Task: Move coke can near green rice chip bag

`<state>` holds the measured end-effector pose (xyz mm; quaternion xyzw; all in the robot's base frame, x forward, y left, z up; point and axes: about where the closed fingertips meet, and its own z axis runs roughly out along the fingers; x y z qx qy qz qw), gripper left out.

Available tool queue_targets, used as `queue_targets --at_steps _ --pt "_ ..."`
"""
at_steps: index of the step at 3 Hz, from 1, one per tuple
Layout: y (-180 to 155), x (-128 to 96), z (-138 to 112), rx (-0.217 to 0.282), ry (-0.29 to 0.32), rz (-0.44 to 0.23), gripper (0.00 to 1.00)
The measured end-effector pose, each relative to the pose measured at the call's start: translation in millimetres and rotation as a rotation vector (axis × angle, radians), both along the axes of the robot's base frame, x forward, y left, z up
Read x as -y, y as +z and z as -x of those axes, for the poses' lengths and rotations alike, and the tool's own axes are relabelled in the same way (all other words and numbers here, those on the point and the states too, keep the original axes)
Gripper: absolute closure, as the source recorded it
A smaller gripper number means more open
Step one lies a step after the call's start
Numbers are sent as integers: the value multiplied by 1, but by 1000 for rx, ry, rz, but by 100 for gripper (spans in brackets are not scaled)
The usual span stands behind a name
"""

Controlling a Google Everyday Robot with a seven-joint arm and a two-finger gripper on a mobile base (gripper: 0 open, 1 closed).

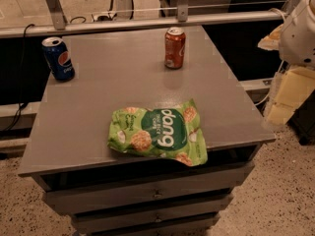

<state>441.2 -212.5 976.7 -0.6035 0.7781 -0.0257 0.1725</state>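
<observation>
The coke can (pixel 174 48) stands upright near the far edge of the grey cabinet top (pixel 98 107), right of its middle. The green rice chip bag (pixel 157 136) lies flat near the front edge, its "dang" lettering sideways to me. The can is well apart from the bag, behind it. My gripper (pixel 289 96) hangs off the right side of the cabinet, below the white arm housing (pixel 300 31), higher than the top and away from both can and bag. It holds nothing.
A blue Pepsi can (pixel 58 58) stands at the far left corner. A metal rail (pixel 147 23) runs behind the cabinet. Drawers (pixel 152 195) face me below the top. Speckled floor lies to the right and left.
</observation>
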Motion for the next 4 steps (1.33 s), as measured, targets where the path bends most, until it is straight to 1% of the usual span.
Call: queue_targets --at_steps 1,2,3,4 --pt "-31 -19 -24 -9 19 -79 0" --pt "-71 -42 -81 30 27 -154 0" --pt "-94 -57 -144 93 1 -242 0" --pt "-97 -69 -203 159 -41 -352 0"
